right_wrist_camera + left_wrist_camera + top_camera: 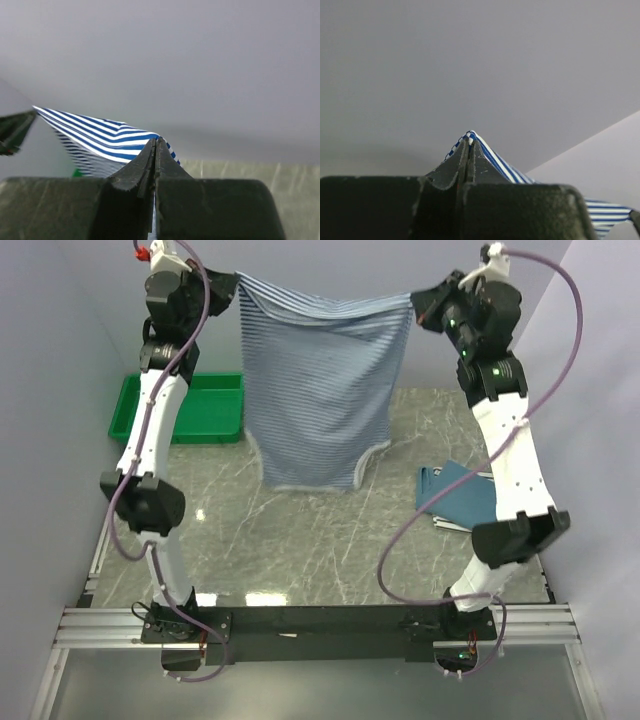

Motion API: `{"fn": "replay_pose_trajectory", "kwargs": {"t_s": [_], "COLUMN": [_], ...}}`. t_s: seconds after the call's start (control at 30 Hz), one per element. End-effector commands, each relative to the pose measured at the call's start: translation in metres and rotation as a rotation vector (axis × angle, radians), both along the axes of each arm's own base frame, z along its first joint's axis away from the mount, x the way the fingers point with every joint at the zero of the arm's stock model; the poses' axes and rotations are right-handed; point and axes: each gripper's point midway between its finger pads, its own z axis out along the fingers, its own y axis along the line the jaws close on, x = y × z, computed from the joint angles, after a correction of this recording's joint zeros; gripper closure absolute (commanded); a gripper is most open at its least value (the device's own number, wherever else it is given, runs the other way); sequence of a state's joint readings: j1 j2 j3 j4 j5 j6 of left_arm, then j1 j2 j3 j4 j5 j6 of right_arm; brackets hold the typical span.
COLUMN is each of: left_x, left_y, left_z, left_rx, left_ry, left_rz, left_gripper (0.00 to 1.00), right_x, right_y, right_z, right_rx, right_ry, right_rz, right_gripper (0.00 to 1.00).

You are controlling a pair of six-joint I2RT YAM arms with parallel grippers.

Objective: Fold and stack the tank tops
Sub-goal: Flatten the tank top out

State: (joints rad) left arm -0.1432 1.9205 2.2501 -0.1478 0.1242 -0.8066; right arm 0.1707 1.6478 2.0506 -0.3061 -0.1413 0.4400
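Step in hand: the blue-and-white striped tank top [320,390] is held spread in the air, judged ready for laying out and folding.
Left gripper [228,288]: upper left of the top view, jaws pinched tight on the garment's upper left corner.
Right gripper [418,302]: upper right, jaws pinched tight on the other upper corner.
Garment position: hanging flat between the grippers, above the table [300,540].
Other garment: teal-blue tank top [462,495], folded, right of centre.
Next move: lower both arms together, edge taut, onto bare table.
Writing: none legible.
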Motion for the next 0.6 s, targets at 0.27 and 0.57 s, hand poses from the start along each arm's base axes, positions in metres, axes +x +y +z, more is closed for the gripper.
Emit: {"fn": "replay_pose_trajectory", "kwargs": {"t_s": [0.27,0.57], "left_x": [-0.082,-0.162], "left_y": [0.019,0.013], "left_z": [0.082,-0.264], "left_rx": [-0.020,-0.171], "left_ry": [-0.256,0.537], "left_rz": [-0.104,-0.006], "left_gripper": [1.00,0.99], "right_x": [-0.041,-0.131], "right_y": [-0.019,-0.006], "right_z": [0.041,-0.271], "right_rx": [0.051,0.148], "right_ry": [-0.173,0.431], "right_rz": [-0.026,0.044], "right_gripper": [1.00,1.00]}}
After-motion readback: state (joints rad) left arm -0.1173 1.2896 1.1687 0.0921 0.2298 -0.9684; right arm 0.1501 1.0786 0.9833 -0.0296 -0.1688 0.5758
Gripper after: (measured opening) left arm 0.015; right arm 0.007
